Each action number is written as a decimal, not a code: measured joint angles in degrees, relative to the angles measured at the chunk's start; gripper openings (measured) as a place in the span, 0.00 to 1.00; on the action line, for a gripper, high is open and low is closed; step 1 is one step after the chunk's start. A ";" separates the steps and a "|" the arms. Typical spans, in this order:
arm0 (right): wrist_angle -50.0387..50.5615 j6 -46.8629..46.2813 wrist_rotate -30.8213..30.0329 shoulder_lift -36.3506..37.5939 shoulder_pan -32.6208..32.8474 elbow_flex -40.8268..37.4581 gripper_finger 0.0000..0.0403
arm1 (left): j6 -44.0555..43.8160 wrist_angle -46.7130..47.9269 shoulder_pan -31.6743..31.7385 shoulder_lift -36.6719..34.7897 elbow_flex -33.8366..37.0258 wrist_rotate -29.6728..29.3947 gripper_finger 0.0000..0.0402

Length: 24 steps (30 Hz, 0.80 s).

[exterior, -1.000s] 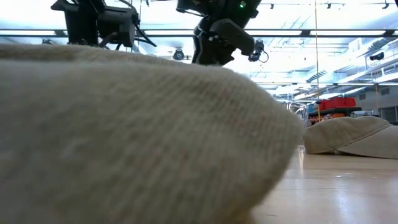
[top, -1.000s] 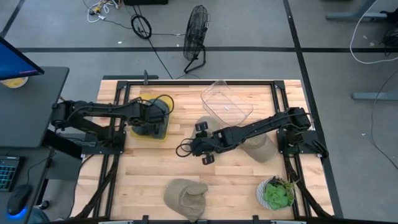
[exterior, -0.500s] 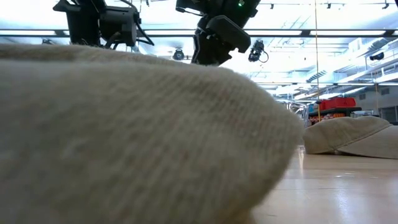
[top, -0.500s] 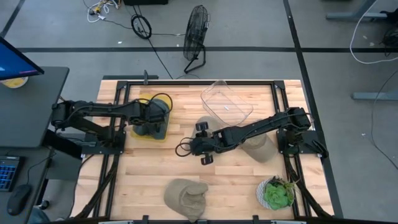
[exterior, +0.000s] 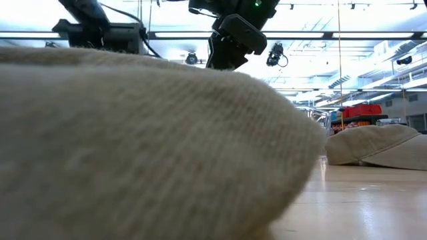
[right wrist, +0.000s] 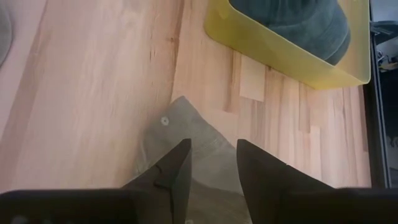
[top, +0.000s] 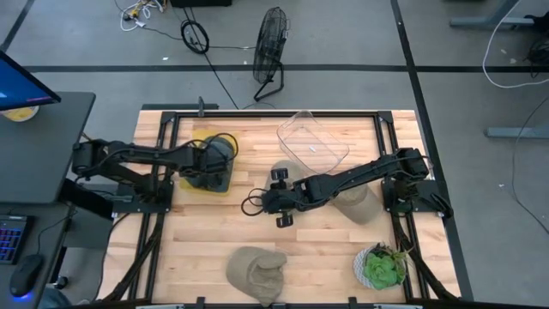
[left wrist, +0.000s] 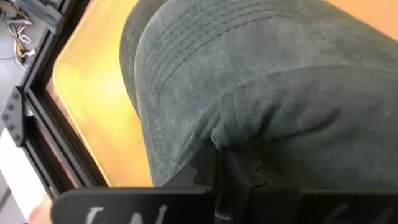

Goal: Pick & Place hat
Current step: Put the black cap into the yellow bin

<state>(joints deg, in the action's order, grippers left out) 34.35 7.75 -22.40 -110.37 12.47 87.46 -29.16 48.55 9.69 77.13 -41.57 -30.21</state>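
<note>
Nearest the low camera, a beige knitted hat (exterior: 133, 147) fills most of that view, its ribbed weave soft and coarse; from above the same hat (top: 256, 272) lies slumped at the table's front edge, with a small potted green plant (top: 383, 266) to its right on the pale wooden plank table (top: 197, 232).

Farther in, the right gripper (top: 280, 199) hangs over the table's middle, its two dark fingers (right wrist: 176, 174) parted a narrow way. In the right wrist view a piece of olive-tan cloth (right wrist: 196, 149) with a small eyelet runs up between them; it lies on the table below the fingers, which are not around it. Beneath the right arm's forearm lies a tan cap (top: 353, 204), which in the low view is a smooth, low dome (exterior: 377, 147) on the glossy wood.

At the back left, the left gripper (top: 199, 163) sits pressed to a dark grey-green corduroy hat (left wrist: 261, 87), its fingers brought together on a fold of the ribbed fabric. That hat rests in a translucent yellow bin (top: 221, 182). Behind the right gripper stands a clear plastic bin (top: 312, 144), tilted.
</note>
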 joint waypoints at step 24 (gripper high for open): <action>-0.02 0.20 0.00 0.00 0.00 0.00 0.32 | -3.18 15.26 -0.05 0.21 -13.28 2.72 0.36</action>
<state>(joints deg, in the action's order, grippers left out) 34.33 7.94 -22.40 -110.37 12.47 87.46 -32.34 63.82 9.64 77.34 -54.85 -27.49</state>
